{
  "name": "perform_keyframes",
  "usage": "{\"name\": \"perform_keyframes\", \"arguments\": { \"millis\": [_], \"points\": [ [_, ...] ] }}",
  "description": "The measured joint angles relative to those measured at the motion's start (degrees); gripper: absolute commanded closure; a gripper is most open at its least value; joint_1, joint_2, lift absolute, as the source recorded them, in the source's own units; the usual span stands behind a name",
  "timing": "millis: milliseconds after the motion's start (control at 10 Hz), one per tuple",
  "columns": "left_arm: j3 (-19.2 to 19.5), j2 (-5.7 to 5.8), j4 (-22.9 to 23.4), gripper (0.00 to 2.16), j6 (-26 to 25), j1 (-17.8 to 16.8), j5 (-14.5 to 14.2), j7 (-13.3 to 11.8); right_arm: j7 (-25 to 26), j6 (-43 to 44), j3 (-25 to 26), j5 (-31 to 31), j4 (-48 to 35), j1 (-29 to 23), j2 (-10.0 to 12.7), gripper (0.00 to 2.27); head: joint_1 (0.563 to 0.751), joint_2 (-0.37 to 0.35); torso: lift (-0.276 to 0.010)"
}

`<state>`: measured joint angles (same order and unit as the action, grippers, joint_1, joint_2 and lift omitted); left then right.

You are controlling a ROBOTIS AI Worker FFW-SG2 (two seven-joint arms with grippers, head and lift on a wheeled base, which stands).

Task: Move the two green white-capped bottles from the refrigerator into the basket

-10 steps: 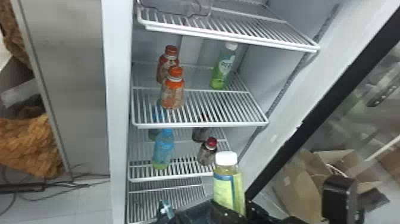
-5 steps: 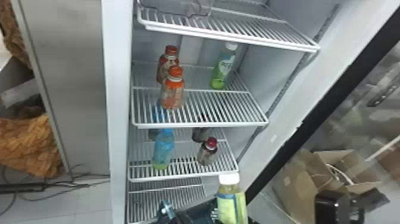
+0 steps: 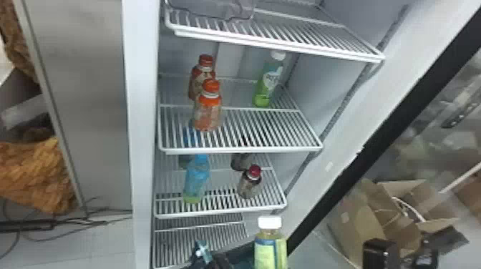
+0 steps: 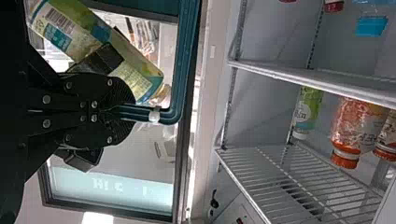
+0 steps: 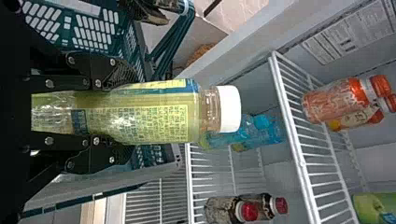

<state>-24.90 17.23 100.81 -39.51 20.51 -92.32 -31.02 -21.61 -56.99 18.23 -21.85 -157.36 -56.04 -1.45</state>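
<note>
Fridge (image 3: pixel 144 114): opened wide, lit interior, white wire shelf (image 3: pixel 243 150) at mid ht; cardboard box (image 3: pixel 352 227) seen beyond door.
Yellow-green clear plastic bottle w/ white screw cap (image 5: pixel 154 116): now lower in head view than 1 s ago, i.e. drawn down, away from shelves. Carry to basket judged in progress; release prob. next, once over opening.
Btl look: cap on top, roughly upright; yellow/blue label w/ dense small print, glossy film, pale yellow-green contents.
R end effector (image 5: pixel 114 115): closed on btl body, one finger each side; neck & cap left free.
L end effector (image 4: pixel 116 111): clamped on teal plastic handle (image 4: pixel 185 56) of teal lattice-walled plastic basket (image 5: pixel 95 29).
Basket: held up by handle, nr btl; clearance over rim can't be judged. Snag on handle possible, so clean descent needed.
Green slim bottle w/ white cap (image 3: pixel 266 84): left standing on mid shelf, toward back; still to be fetched, presumably 2nd of pair.
</note>
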Motion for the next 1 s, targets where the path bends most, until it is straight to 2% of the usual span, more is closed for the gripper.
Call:
{"name": "perform_keyframes", "arguments": {
  "millis": [100, 300, 400, 1000],
  "points": [
    [0.0, 0.0, 0.0, 1.21, 0.0, 0.0, 0.0, 0.0, 0.0, 0.0, -0.1, -0.4, 0.6, 0.1, 0.0, 0.87, 0.695, -0.35, -0.004],
    [0.0, 0.0, -0.1, 1.21, 0.0, 0.0, 0.0, 0.0, 0.0, -0.7, -0.2, -0.8, 0.7, 0.2, -0.1, 0.54, 0.695, -0.35, -0.004],
    [0.0, 0.0, -0.1, 1.22, 0.1, 0.0, 0.0, 0.0, 0.0, -1.6, -0.2, -0.7, 0.4, 0.2, -0.1, 0.47, 0.695, -0.35, -0.004],
    [0.3, -0.06, 0.0, 1.21, 0.2, 0.3, -0.2, -0.1, 0.0, -1.2, -0.1, -0.2, 0.4, 0.6, -0.1, 0.45, 0.695, -0.35, -0.004]
  ]
}}
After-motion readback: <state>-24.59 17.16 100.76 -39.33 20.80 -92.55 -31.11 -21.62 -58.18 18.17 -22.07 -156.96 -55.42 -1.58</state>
